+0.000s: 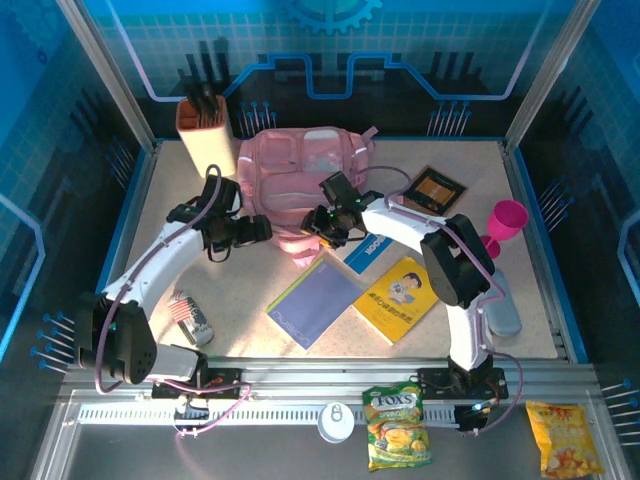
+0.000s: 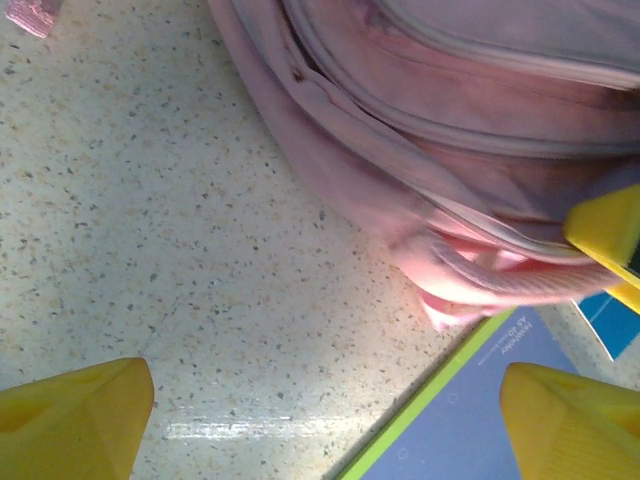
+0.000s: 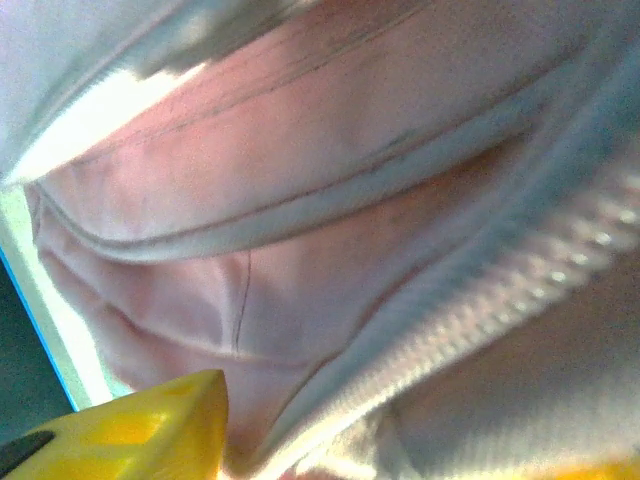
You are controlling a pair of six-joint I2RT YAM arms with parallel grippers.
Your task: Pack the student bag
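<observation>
student bag (image 1: 300,170) lies flat at back-centre of the table (image 1: 240,290), its near edge just beside the purple notebook (image 1: 315,300). left gripper (image 1: 262,229) is at the bag's near-left corner, jaws spread wide over bare tabletop, holding nothing. right gripper (image 1: 320,224) is pressed into the bag's front fabric; its jaws are opening.

One student bag (image 1: 290,175) was counted, one pink cup (image 1: 507,218) and one white lid (image 1: 335,421). Two snack packets were seen: a green one (image 1: 397,427) and an orange one (image 1: 557,440).
</observation>
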